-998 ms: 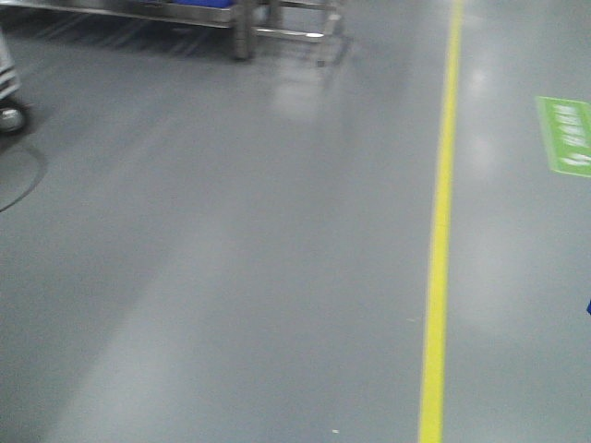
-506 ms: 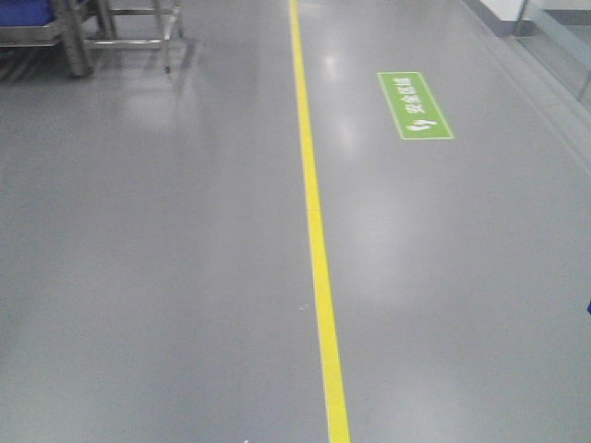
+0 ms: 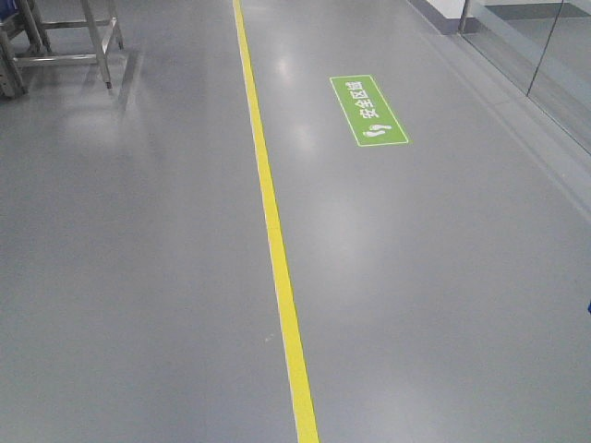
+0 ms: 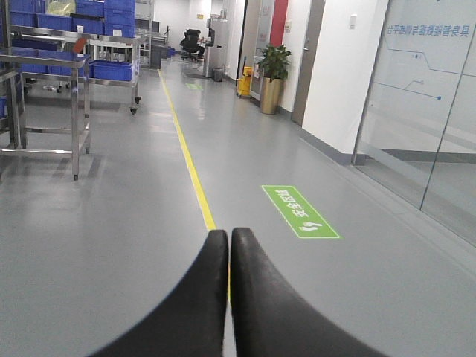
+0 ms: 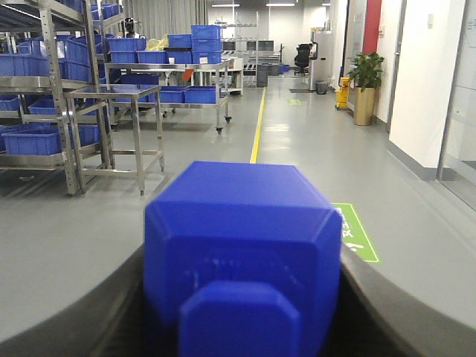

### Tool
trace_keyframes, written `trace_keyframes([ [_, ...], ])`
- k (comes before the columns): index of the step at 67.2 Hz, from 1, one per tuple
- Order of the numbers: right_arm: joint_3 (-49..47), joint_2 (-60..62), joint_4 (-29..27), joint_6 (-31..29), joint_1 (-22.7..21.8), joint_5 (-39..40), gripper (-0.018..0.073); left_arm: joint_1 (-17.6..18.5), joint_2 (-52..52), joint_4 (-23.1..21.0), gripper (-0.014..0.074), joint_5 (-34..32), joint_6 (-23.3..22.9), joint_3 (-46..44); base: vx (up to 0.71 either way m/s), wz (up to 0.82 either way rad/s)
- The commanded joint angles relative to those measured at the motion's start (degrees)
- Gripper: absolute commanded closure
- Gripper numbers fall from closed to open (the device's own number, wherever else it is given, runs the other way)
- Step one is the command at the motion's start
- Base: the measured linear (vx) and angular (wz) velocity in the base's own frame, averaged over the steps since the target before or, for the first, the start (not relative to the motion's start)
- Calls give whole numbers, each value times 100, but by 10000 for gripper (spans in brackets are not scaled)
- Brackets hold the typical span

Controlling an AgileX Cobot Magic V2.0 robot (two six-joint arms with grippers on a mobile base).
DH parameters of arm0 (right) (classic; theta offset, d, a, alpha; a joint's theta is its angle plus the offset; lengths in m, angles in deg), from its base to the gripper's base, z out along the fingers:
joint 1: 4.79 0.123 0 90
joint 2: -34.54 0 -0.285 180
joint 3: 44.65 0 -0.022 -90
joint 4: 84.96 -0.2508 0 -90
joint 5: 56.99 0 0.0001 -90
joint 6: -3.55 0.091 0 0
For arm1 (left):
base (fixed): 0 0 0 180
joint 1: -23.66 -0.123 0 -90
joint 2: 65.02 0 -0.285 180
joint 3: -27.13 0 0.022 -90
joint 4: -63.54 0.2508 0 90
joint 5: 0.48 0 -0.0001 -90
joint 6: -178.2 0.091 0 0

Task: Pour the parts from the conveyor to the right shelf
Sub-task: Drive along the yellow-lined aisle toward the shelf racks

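Observation:
In the right wrist view a bright-blue part [image 5: 242,245] with a stud facing the camera fills the space between the two black fingers [image 5: 387,305]. My right gripper [image 5: 242,256] is shut on it, held above the grey floor. My left gripper [image 4: 229,236] is shut with its tips touching and nothing between them, pointing down the aisle. The conveyor is out of view. Steel racks with blue bins [image 5: 44,74] stand at the left of the right wrist view; I cannot tell which of them is the right shelf.
A yellow line [image 3: 277,249] runs up the smooth grey floor, with a green floor sign [image 3: 369,111] to its right. A steel frame table [image 3: 65,41] stands far left. A glass wall [image 3: 545,65] lines the right side. Potted plant [image 4: 271,74] farther down the aisle.
The front view has swung right: the yellow line slid from right of centre to left of centre, the green sign came into the middle, and the steel rack drifted off to the left.

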Motion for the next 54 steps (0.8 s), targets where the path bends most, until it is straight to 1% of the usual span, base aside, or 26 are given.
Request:
trace_keyframes([
  [1, -162, -70, 13, -50, -7, 445, 564, 16, 47, -49, 603, -431, -25, 123, 39, 0],
  [23, -162, -70, 13, -50, -7, 445, 564, 16, 47, -49, 603, -431, -25, 123, 48, 15],
  [37, -162, -70, 13, -50, -1, 446, 564, 16, 47, -49, 603, -431, -25, 123, 57, 20],
  [54, -162, -70, 13, -50, -1, 446, 564, 16, 47, -49, 603, -431, -25, 123, 62, 6],
])
